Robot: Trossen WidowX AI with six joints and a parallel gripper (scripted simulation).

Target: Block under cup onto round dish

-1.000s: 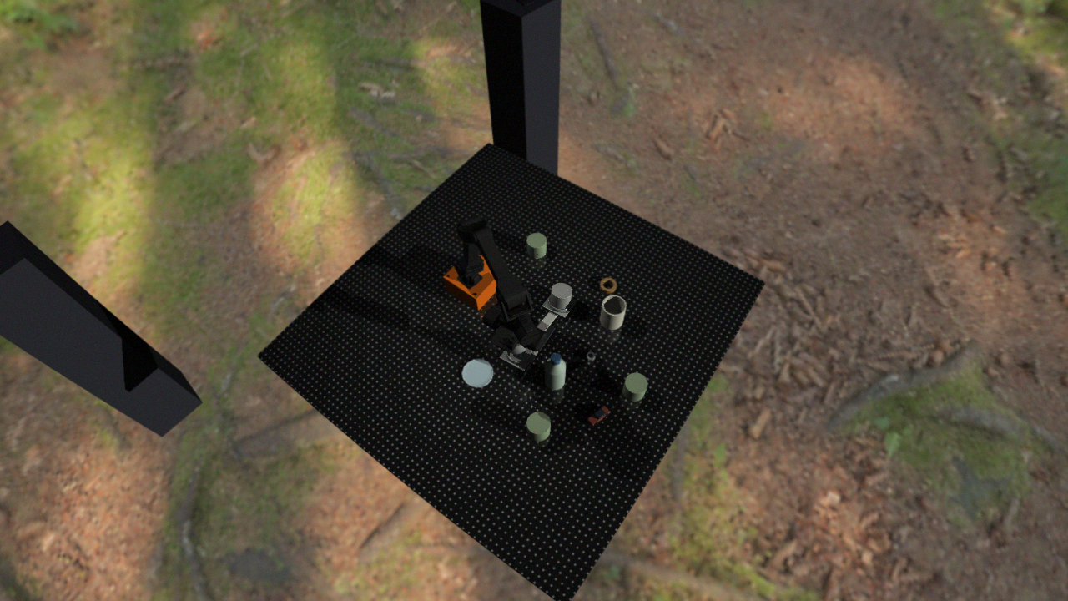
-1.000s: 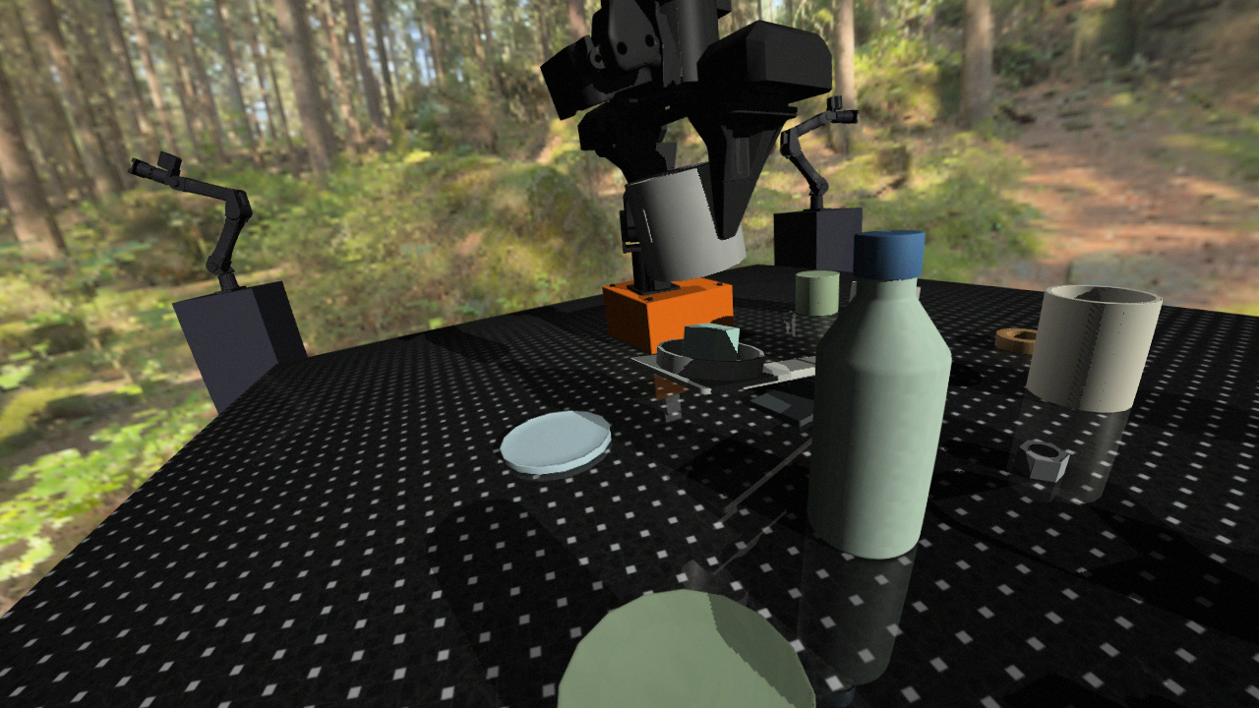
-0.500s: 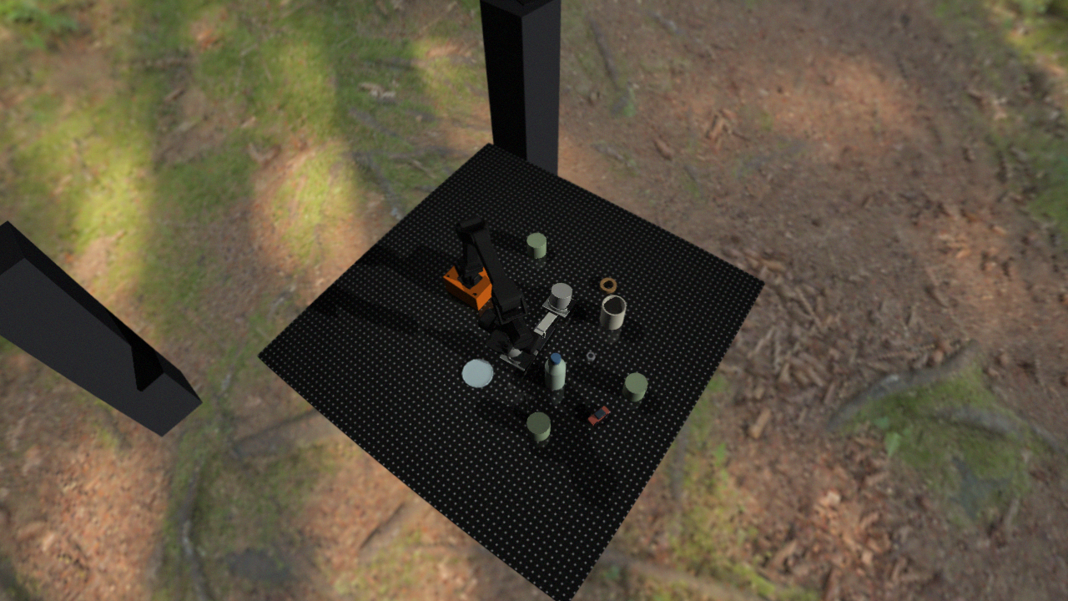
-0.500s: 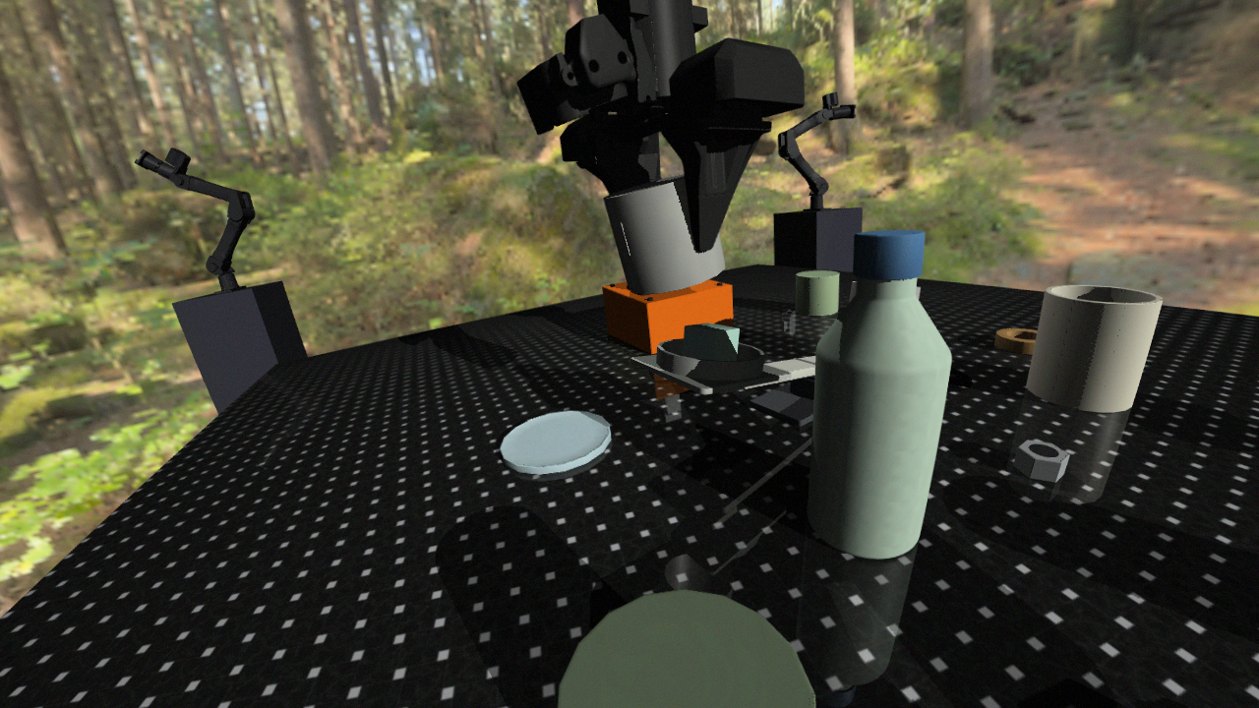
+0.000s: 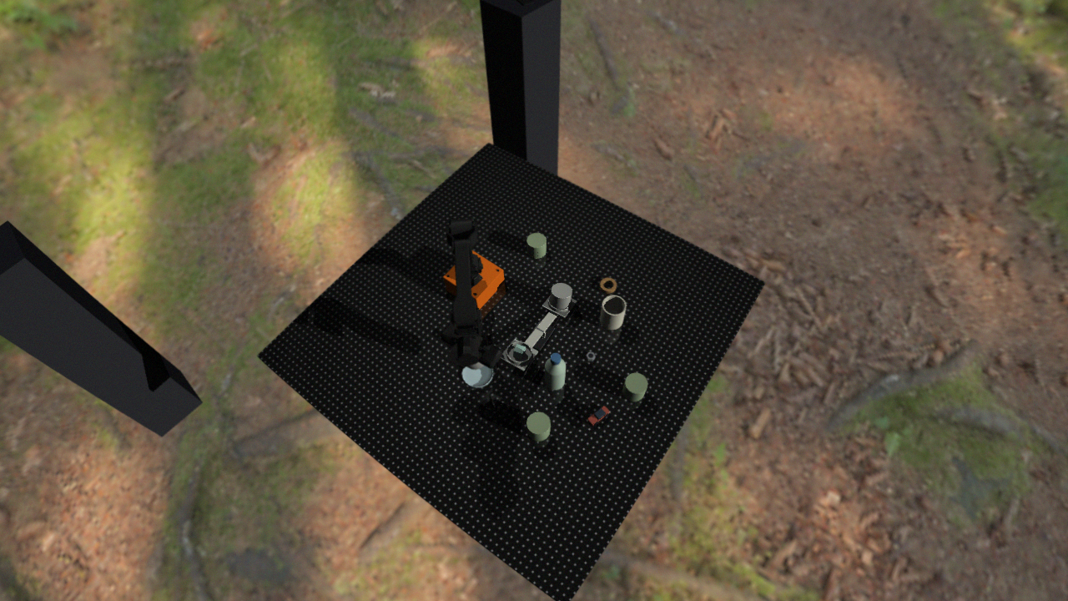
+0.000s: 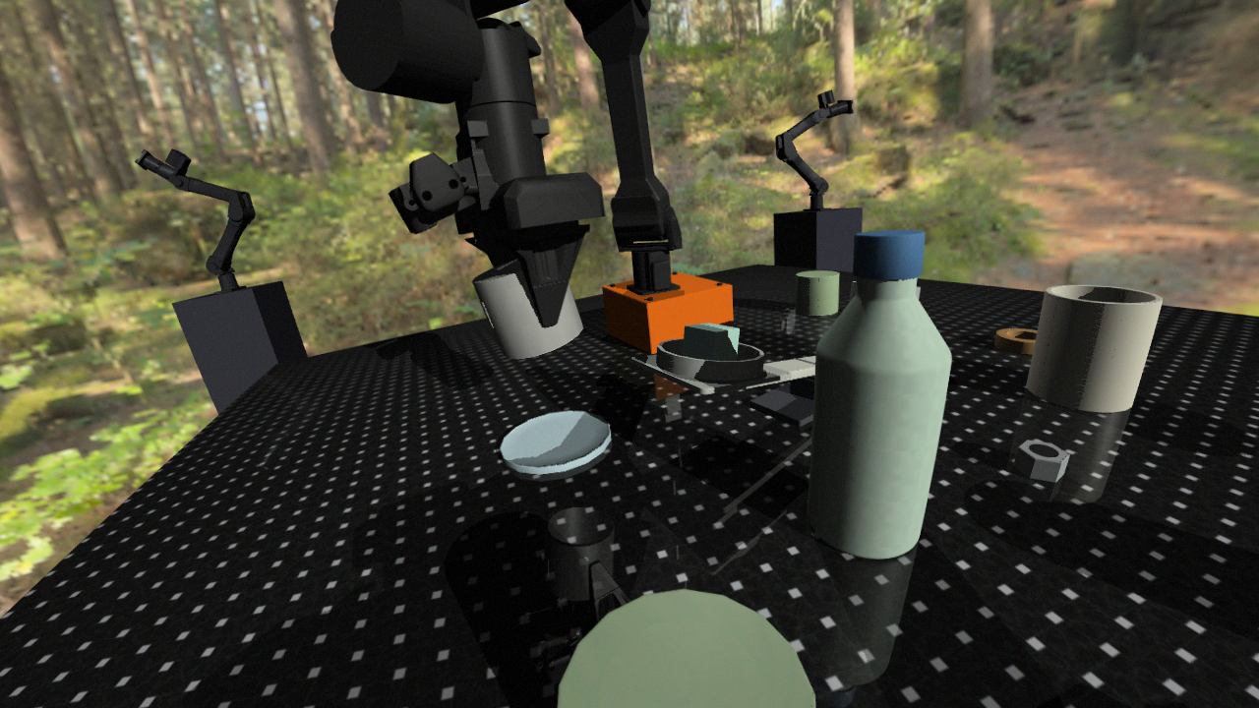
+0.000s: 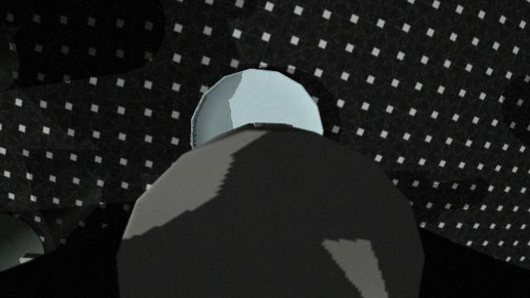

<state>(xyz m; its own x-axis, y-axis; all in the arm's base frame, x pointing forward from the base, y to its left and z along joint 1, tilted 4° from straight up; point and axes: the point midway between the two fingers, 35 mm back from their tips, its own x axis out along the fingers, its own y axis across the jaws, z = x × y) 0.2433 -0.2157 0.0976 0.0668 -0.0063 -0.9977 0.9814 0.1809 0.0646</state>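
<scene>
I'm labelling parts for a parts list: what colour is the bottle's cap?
The bottle's cap is blue; it shows best in the exterior view.

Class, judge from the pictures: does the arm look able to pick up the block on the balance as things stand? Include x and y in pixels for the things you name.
Probably not yet: its gripper (image 5: 479, 361) (image 6: 537, 295) is shut on a lifted cup (image 6: 529, 315) (image 7: 269, 215). The block (image 5: 520, 348) (image 6: 711, 338) itself looks uncovered, so setting the cup down first should free the way.
</scene>
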